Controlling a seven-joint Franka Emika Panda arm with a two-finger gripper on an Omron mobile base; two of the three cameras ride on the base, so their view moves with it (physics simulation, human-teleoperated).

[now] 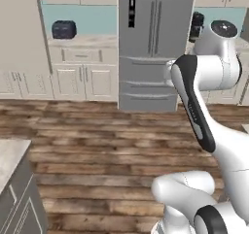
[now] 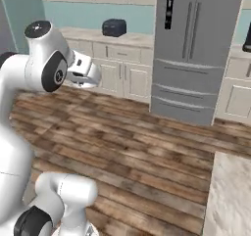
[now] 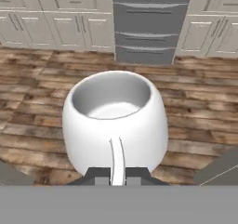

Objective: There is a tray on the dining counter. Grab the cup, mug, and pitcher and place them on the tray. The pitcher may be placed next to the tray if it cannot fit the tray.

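In the hand view the white-grey mug sits upright and close, with its open mouth facing up and nothing inside. Its thin handle runs down between my two dark fingertips, and my gripper is shut on that handle. The mug hangs over the wooden floor, facing the fridge. In the right base view my hand is held out at about shoulder height, pointing toward the wall cabinets. The tray, the cup and the pitcher are out of view.
A steel fridge stands straight ahead between cream wall cabinets. A dark toaster sits on the wall counter. A beige marbled counter corner shows at lower right and, in the left base view, a grey counter corner at lower left. Wooden floor lies between.
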